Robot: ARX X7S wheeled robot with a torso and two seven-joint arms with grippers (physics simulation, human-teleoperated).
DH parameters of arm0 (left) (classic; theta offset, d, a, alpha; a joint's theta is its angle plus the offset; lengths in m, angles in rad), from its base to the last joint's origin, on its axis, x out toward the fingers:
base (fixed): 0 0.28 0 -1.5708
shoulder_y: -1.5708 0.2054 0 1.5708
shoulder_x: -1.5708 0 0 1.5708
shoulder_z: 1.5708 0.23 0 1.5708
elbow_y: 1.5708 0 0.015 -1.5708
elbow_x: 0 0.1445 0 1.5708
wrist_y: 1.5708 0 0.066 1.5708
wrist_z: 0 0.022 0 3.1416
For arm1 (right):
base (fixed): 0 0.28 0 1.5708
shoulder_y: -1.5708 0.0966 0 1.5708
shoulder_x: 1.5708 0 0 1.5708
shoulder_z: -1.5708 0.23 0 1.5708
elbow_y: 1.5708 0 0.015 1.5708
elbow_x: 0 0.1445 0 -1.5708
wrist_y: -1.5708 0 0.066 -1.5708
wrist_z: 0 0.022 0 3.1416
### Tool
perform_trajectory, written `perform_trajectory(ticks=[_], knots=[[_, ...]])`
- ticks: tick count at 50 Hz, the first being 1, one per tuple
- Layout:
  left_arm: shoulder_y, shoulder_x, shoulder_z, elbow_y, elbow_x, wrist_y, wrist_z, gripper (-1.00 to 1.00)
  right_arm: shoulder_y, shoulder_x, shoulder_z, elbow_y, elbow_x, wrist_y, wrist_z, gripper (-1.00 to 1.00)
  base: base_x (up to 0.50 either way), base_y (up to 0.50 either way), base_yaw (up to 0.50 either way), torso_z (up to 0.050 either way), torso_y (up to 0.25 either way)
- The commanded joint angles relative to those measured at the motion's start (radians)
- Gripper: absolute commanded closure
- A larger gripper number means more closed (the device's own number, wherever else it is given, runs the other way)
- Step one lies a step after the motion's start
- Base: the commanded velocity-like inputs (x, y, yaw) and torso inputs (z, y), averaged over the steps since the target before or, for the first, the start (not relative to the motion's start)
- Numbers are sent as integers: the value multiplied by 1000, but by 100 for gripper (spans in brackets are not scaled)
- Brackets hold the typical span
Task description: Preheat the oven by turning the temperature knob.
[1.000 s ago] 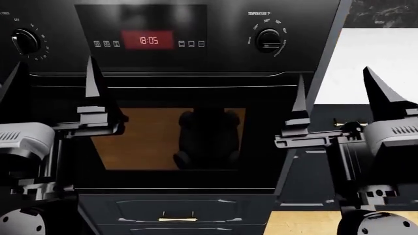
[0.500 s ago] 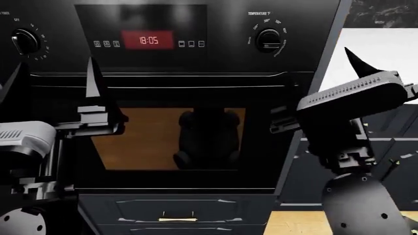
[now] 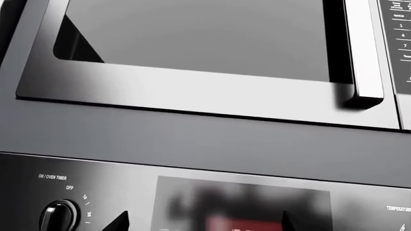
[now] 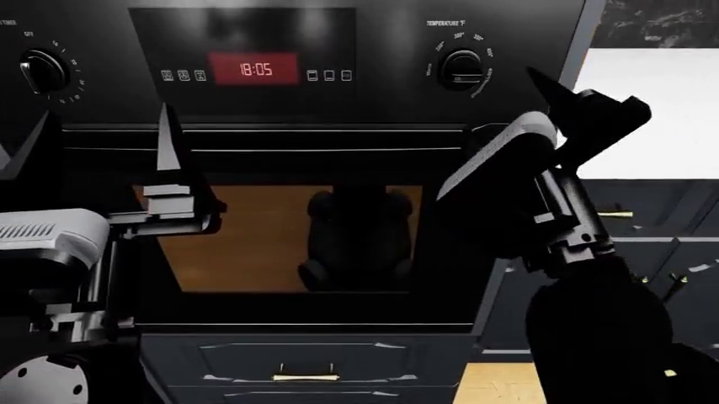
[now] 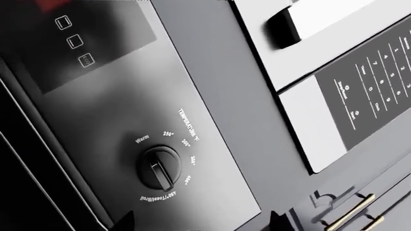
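The black oven (image 4: 337,160) fills the head view, with its red clock display (image 4: 256,69), bar handle (image 4: 281,128) and dark window (image 4: 258,240). The temperature knob (image 4: 460,67) is at the panel's upper right; it also shows in the right wrist view (image 5: 159,167), pointer between Warm and the Toast/Broil mark. The timer knob (image 4: 43,70) is at the upper left and in the left wrist view (image 3: 59,216). My right gripper (image 4: 551,93) is open, rolled sideways, just below and right of the temperature knob, not touching it. My left gripper (image 4: 103,135) is open and empty, raised before the oven door's left side.
A silver microwave (image 3: 192,82) with a bar handle (image 3: 359,48) and keypad (image 5: 378,82) sits above the oven. Dark cabinets with brass handles (image 5: 350,211) stand to the right. A drawer with a brass handle (image 4: 306,373) lies below the oven. A white counter (image 4: 652,109) shows at right.
My right arm has rolled over and swung up and to the left, bringing its gripper close to the temperature knob. The left gripper has shifted only slightly.
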Motion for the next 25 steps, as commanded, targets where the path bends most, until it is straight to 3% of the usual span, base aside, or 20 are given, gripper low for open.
perform_trajectory(ticks=[1, 25], knots=[[3, -4, 8, -9, 3, 7, -3, -100, 61, 31, -88, 35, -35, 22, -48, -100, 0, 0, 0, 0, 0], [-4, -11, 24, -24, 6, 13, -9, -100, 218, 31, -225, 216, -82, -22, -142, -100, 0, 0, 0, 0, 0]])
